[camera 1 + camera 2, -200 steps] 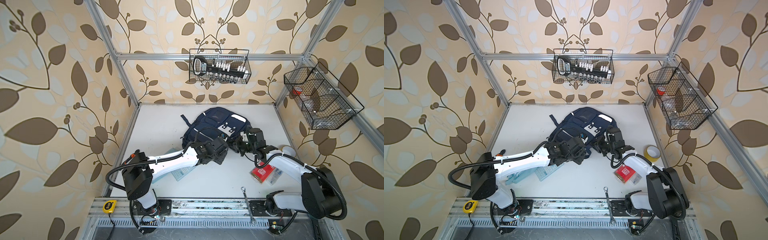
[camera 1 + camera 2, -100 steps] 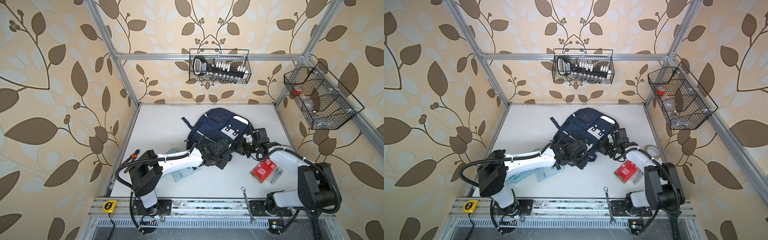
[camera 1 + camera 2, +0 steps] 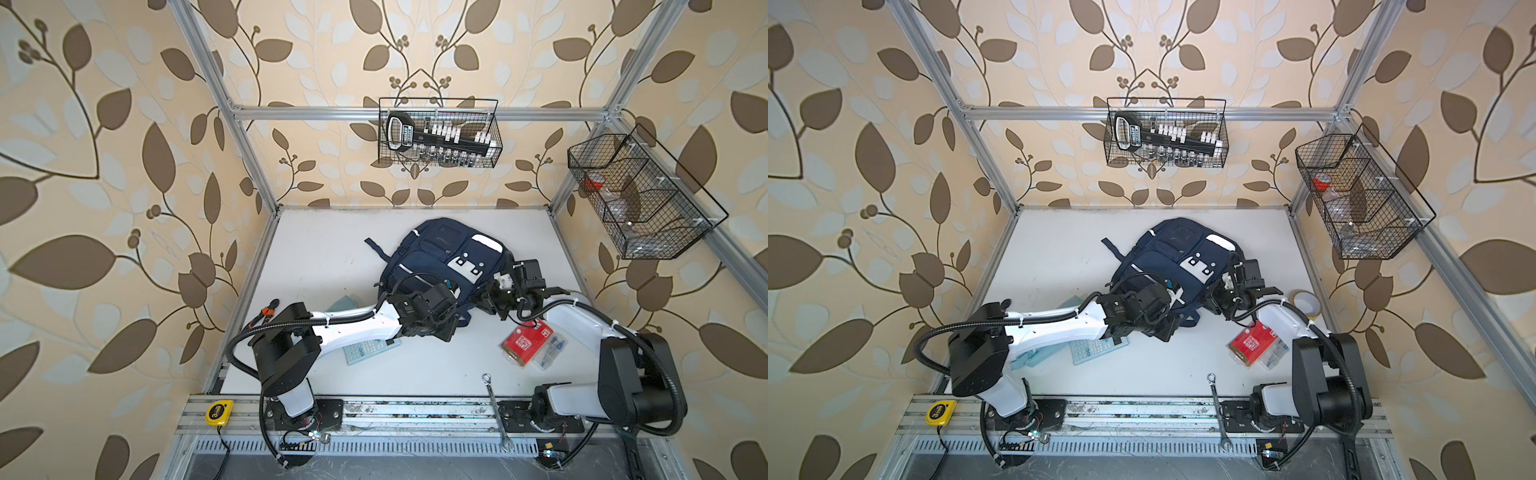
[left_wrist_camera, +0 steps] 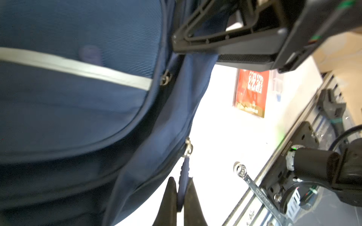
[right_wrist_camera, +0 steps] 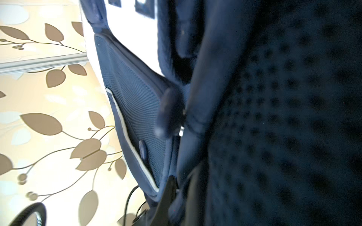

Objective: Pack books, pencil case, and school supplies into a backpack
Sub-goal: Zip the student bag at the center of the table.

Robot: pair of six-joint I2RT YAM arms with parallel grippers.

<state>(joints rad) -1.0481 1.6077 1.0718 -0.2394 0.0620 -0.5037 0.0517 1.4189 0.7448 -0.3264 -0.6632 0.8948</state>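
Note:
The navy backpack [image 3: 436, 253] [image 3: 1171, 253] lies in the middle of the table. At its near edge my left gripper [image 3: 455, 311] [image 4: 182, 181] is shut on a navy zipper pull [image 4: 185, 172] that hangs from a metal slider. My right gripper [image 3: 494, 297] [image 5: 181, 183] is shut on a fold of backpack fabric at the pack's right side. The pale blue calculator [image 3: 370, 351] [image 3: 1096, 351] lies under my left forearm, and the pencil case [image 3: 344, 300] peeks out behind that arm. The clear box with the red label [image 3: 528, 343] [image 4: 251, 92] lies at the front right. The books are out of view.
A wrench [image 3: 492, 395] lies across the front rail, with a yellow tape measure [image 3: 218, 411] at the rail's left end. Orange-handled pliers [image 3: 266, 313] sit by the left wall and a tape roll [image 3: 1304, 301] by the right wall. Wire baskets [image 3: 438, 133] [image 3: 636, 195] hang on the walls.
Both grippers have kept their hold. The backpack has shifted and turned slightly toward the right, and both arms have moved a little with it.

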